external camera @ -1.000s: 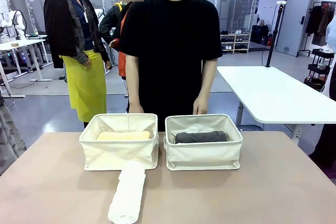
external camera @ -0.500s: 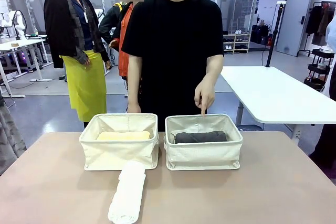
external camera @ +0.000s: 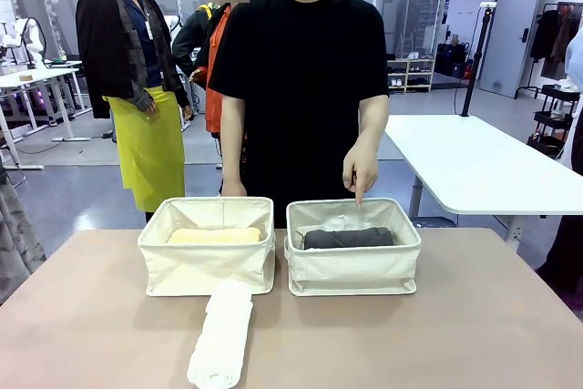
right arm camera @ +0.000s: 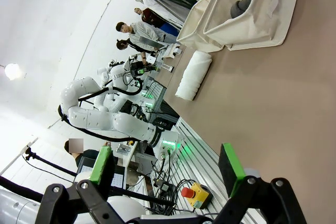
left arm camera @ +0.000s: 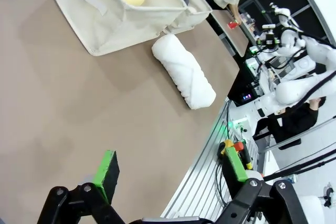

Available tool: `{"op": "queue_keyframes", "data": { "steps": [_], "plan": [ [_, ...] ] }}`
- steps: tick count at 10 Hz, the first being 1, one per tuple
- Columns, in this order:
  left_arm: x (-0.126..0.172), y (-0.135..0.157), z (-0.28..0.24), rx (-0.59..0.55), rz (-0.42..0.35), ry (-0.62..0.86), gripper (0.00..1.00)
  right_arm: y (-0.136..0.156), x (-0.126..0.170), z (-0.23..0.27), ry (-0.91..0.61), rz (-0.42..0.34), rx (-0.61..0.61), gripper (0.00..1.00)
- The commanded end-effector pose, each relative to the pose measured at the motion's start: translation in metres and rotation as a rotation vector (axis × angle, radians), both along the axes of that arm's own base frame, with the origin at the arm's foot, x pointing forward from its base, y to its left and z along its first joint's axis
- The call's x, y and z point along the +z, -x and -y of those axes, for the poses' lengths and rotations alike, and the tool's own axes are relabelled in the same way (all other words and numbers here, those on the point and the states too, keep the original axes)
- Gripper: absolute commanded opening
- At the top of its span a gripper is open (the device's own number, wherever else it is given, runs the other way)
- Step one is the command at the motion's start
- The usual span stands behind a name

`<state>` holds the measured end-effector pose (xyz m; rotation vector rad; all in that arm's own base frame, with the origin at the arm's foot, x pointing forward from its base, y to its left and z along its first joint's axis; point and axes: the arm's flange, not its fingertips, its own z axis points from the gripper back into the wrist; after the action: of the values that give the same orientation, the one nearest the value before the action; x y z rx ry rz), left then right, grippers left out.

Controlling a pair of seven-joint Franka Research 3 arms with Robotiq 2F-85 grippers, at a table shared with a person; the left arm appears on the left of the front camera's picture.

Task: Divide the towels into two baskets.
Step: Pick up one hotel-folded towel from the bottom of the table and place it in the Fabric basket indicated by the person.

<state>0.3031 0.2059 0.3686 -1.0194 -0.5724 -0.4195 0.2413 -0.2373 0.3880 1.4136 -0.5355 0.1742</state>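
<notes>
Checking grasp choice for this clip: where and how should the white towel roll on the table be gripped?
Probably across its middle, coming straight down with the fingers straddling its width. The white towel roll lies flat on the table in front of the baskets, its long axis running roughly toward the robot, sides unobstructed. A mid-length pinch should keep the soft roll from sagging or unrolling.

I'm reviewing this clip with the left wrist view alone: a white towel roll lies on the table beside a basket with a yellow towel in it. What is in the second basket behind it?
Observer: A dark grey towel lies in that right basket.
Operator: Is the person doing anything?
Observer: Yes, the person's hand points one finger down over that basket's far rim.
Operator: And the other arm's fingers?
Observer: The right gripper hangs over bare table, fingers wide apart with nothing between them.
</notes>
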Motion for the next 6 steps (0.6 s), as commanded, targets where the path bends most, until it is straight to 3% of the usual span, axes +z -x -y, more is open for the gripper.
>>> {"op": "queue_keyframes", "data": {
  "steps": [1, 5, 6],
  "plan": [
    [0.024, -0.001, 0.042, 0.021, -0.088, -0.073, 1.00, 0.003, 0.004, -0.001, -0.004, -0.002, 0.000, 1.00],
    [0.058, -0.027, 0.128, 0.176, -0.330, -0.219, 1.00, 0.003, 0.004, -0.001, -0.004, -0.002, 0.000, 1.00],
    [0.063, -0.029, 0.155, 0.189, -0.328, -0.212, 1.00, 0.003, 0.004, -0.001, -0.004, -0.002, 0.000, 1.00]
  ]
}}
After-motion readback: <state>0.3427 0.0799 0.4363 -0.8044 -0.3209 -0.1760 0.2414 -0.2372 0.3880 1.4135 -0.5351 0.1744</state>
